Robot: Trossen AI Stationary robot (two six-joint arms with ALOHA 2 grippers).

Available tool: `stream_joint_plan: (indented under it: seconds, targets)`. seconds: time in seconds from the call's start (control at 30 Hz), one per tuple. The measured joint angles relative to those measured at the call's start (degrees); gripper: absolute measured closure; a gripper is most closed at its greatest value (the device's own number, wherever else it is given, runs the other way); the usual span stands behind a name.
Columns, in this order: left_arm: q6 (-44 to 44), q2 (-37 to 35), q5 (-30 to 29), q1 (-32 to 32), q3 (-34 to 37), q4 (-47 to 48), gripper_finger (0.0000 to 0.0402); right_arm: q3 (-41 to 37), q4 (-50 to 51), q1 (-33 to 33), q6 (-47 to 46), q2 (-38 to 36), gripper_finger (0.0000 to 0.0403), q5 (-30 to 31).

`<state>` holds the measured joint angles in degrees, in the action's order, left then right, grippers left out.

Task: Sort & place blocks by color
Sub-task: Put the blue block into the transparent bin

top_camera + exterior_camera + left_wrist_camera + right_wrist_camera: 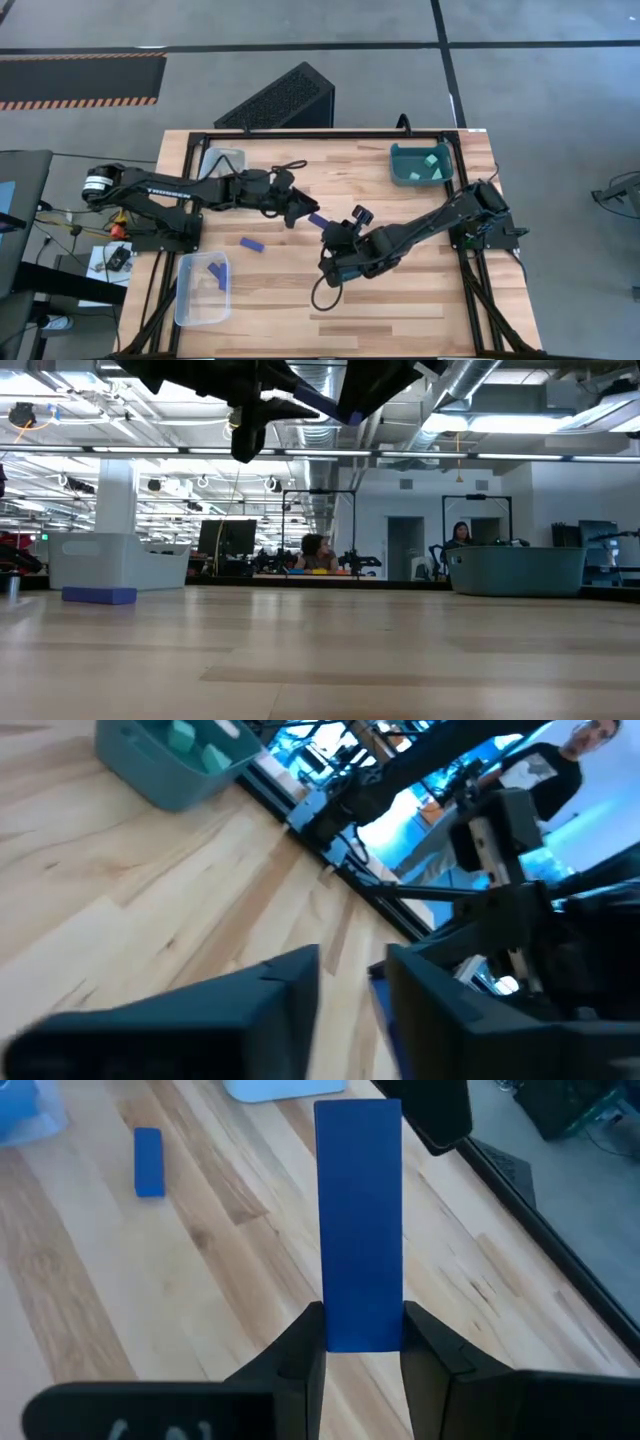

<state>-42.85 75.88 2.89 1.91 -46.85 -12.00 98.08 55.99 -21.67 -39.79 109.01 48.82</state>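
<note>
Mid-table, right gripper [365,1342] jaws pinch a blue bar [358,1220]; left gripper [297,212] jaws slightly spread beside it.

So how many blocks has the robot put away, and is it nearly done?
Some are sorted: light cyan blocks lie in the teal bin, and two dark blue ones in the clear bin. In hand now: the right gripper grips a dark blue bar above the table, the left gripper beside its far end. Left over: one loose blue bar on the table.
</note>
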Motion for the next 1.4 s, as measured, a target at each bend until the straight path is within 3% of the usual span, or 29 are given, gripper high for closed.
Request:
stream_joint_plan:
  seconds: [0.17,0.6,0.83,1.07,1.4]
  targets:
    - [2.11,0.2,1.46,0.63,0.02,-0.61,0.0391,0.0,-0.18,0.02,-0.04,0.0,0.0296,1.1]
    - [4.44,-0.22,2.07,1.2,0.03,-0.71,0.0401,0.0,-1.25,0.47,-0.69,0.0,0.0293,2.14]
    - [5.85,-4.34,-0.9,0.76,0.15,6.32,0.0401,0.2,-3.18,0.69,-0.71,-0.01,0.0241,3.27]
    - [5.7,-11.83,-10.36,-3.94,0.15,19.7,0.0401,0.22,-7.14,0.84,-0.85,-0.09,0.0191,3.13]
    - [-9.52,-19.72,-25.42,-17.86,0.15,44.17,0.0401,0.2,-8.18,0.79,-0.28,-0.09,0.0195,1.82]
